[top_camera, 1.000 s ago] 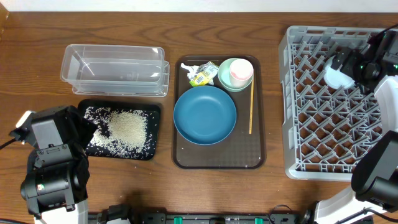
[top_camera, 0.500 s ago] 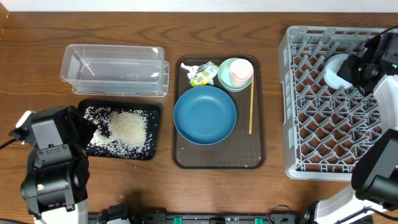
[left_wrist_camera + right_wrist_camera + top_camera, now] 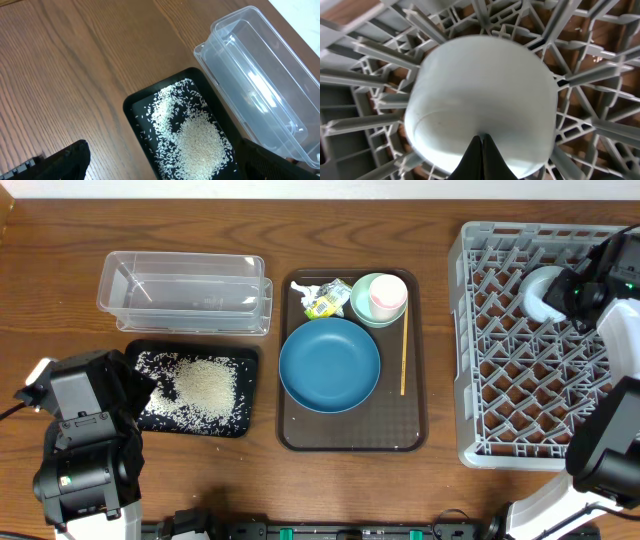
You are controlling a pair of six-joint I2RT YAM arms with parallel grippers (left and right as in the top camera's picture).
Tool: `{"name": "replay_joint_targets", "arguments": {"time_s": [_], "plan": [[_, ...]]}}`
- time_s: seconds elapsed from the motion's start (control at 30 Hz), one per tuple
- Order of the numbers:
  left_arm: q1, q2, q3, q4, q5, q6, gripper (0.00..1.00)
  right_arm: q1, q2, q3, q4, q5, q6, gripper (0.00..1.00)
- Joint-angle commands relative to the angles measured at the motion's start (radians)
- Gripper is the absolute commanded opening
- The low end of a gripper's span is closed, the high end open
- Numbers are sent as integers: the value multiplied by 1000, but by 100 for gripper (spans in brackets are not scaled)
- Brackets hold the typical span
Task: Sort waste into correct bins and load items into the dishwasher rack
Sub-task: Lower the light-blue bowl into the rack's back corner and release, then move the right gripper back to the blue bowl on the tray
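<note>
The small light-blue bowl (image 3: 541, 292) (image 3: 480, 85) lies upside down among the pegs at the back of the grey dishwasher rack (image 3: 520, 400). My right gripper (image 3: 481, 137) is shut just above it, fingertips pressed together with nothing between them. On the brown serving tray rest the dark-blue dish (image 3: 329, 365), the green cup (image 3: 380, 298), the crumpled wrapper (image 3: 325, 300) and the wooden stick (image 3: 404, 355). Rice (image 3: 200, 385) (image 3: 197, 142) lies heaped in the black tray (image 3: 131, 107). My left gripper (image 3: 167, 162) hangs open over that tray, holding nothing.
The clear plastic tub (image 3: 185, 290) (image 3: 260, 80) stands behind the black tray with nothing in it. The brown serving tray (image 3: 300, 430) lies between the bins and the rack. Bare wood table (image 3: 65, 75) stretches to the left of the black tray.
My right gripper has shut from open and drawn back slightly to the right, leaving the light-blue bowl upside down in the rack. The left arm has not moved.
</note>
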Motion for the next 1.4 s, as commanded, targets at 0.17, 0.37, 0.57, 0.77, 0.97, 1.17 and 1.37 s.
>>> {"name": "replay_joint_targets", "arguments": {"time_s": [0.17,0.37,0.57,0.77,0.97,1.17,1.37], "plan": [[4,4,13,-2,-7,-2,94,3,23,32,68,22,-7,1],[4,4,13,-2,-7,-2,94,0,23,92,81,18,-18,1],[4,4,13,-2,-7,-2,94,0,24,94,119,-13,-18,1],[4,4,13,-2,-7,-2,94,0,15,94,93,-87,-18,1],[4,4,13,-2,-7,-2,94,20,-85,95,90,-599,-84,7],[4,4,13,-2,-7,-2,94,121,-161,94,132,-1038,-97,73],[4,4,13,-2,-7,-2,94,397,-175,94,-43,-879,-195,80]]}}
